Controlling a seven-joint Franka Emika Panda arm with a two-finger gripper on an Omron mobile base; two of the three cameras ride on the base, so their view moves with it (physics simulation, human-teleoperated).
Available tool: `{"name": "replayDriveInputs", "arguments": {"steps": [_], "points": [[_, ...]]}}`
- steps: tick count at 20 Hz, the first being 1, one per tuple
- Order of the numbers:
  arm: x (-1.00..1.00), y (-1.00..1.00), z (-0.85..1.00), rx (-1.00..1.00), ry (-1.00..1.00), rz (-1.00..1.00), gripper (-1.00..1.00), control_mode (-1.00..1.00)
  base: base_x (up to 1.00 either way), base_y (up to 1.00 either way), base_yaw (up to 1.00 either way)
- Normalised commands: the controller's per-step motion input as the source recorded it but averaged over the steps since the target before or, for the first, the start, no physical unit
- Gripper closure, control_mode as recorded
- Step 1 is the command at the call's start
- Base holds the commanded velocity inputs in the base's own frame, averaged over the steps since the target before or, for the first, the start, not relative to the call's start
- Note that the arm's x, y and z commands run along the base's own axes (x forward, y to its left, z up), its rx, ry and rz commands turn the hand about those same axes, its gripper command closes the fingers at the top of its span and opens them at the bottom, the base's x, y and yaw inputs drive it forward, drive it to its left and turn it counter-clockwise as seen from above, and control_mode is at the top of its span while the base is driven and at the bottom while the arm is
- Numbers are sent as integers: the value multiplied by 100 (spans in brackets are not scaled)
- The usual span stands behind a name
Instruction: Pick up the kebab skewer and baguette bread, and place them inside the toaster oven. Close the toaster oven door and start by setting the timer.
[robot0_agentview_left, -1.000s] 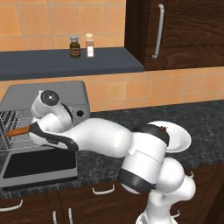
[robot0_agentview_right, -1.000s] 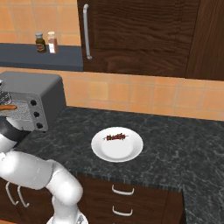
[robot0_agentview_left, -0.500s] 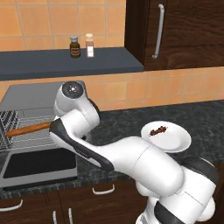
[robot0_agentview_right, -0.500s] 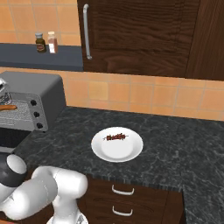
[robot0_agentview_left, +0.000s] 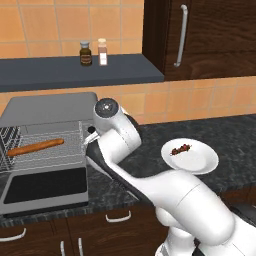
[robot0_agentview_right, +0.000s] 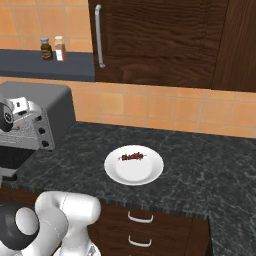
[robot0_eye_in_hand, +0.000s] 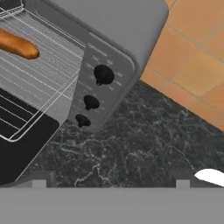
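The baguette bread (robot0_agentview_left: 35, 147) lies on the wire rack inside the toaster oven (robot0_agentview_left: 47, 107), free of any grip; its end also shows in the hand view (robot0_eye_in_hand: 17, 44). The toaster oven door (robot0_agentview_left: 45, 186) hangs open, flat toward the front. On a white plate (robot0_agentview_left: 200, 162) to the right rests the kebab skewer (robot0_agentview_left: 181, 149), also seen from the other side (robot0_agentview_right: 131, 157). My gripper (robot0_eye_in_hand: 110, 183) is open and empty, above the counter just right of the oven, looking at its three black knobs (robot0_eye_in_hand: 103, 74). In the left base view my arm covers the oven's right side.
Two spice bottles (robot0_agentview_left: 86, 52) stand on the grey shelf above the oven. A dark wall cabinet with a long handle (robot0_agentview_left: 181, 35) hangs at the upper right. Dark stone counter (robot0_agentview_right: 200, 165) stretches right of the plate (robot0_agentview_right: 150, 172), with drawers below.
My arm has drawn out of the oven and swung right and up, leaving the baguette bread on the rack. The gripper stays open.
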Motion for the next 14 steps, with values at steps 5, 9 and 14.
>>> {"name": "replayDriveInputs", "arguments": {"steps": [5, 9, 14], "points": [[42, -89, 6, 15, 20, -46, -100, -100, 0, 0, 0], [22, -100, 3, 23, 28, -29, -100, -100, 0, 0, 0], [13, -100, -8, 22, 18, -30, -100, -100, 0, 0, 0]]}}
